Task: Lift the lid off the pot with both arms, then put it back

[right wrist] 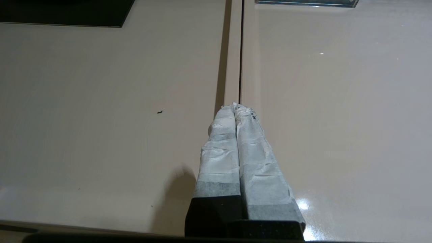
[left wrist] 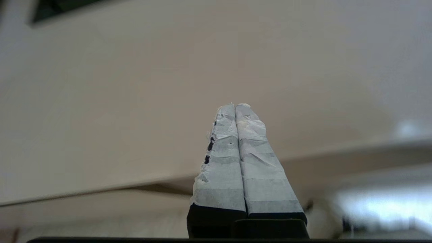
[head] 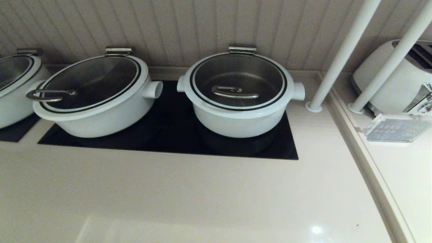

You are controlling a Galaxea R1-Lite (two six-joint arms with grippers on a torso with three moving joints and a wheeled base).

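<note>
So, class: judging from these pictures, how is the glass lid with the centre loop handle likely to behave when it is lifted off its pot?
The lid looks rigid, glass in a white rim, so probably stiff and breakable if dropped. Its steel loop handle looks smooth, so taped fingers may slip. It sits flat on the pot; lifted unevenly, it would likely tilt.

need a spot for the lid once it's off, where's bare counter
Widest bare counter lies in front of the black cooktop. A narrower strip runs between the pot and the white poles. Crowded: the cooktop's two pots, and the toaster side.
</note>
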